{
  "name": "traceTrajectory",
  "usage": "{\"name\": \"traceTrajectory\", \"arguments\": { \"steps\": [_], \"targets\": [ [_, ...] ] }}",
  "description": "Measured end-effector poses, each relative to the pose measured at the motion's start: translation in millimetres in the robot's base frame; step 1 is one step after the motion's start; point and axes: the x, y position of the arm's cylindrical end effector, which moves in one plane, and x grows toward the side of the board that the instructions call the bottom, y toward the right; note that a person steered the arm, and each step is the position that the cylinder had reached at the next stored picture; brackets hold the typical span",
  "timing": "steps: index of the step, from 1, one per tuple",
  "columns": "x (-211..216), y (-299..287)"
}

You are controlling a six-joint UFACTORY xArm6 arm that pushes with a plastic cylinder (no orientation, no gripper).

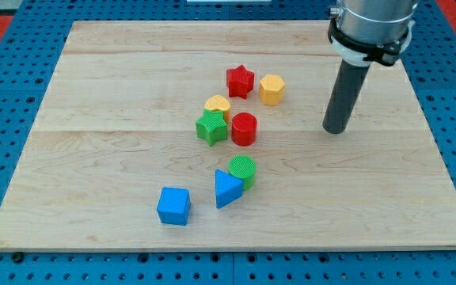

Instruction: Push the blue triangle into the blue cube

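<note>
Pale wooden counter [117, 95] carries a smooth blue plastic triangle [227, 189] near a blue cube [173, 206]; my tip [336, 130], gripperless, stands well apart.

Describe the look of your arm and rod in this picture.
My arm's end is a grey metallic cylinder with a black ring and a white band beneath. From it hangs a straight, smooth dark-grey rod, round in section, ending at my tip. No cables or markings show.

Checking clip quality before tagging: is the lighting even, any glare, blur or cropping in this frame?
Camera view: lighting soft and even, only faint short shadows beside the blue cube and blue triangle; no glare on the wooden board; blocks sharp; my tip sharp, arm cropped at the view's top.
</note>
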Motion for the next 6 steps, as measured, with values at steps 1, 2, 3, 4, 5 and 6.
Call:
{"name": "traceTrajectory", "arguments": {
  "steps": [1,2,3,4,5,6],
  "targets": [
    [22.9,-14.8],
    [48.9,-36.9],
    [74.9,-81.8],
    [87.1,-160.6],
    [87.3,-227.7],
    [87.1,-178.5]
  ]
}}
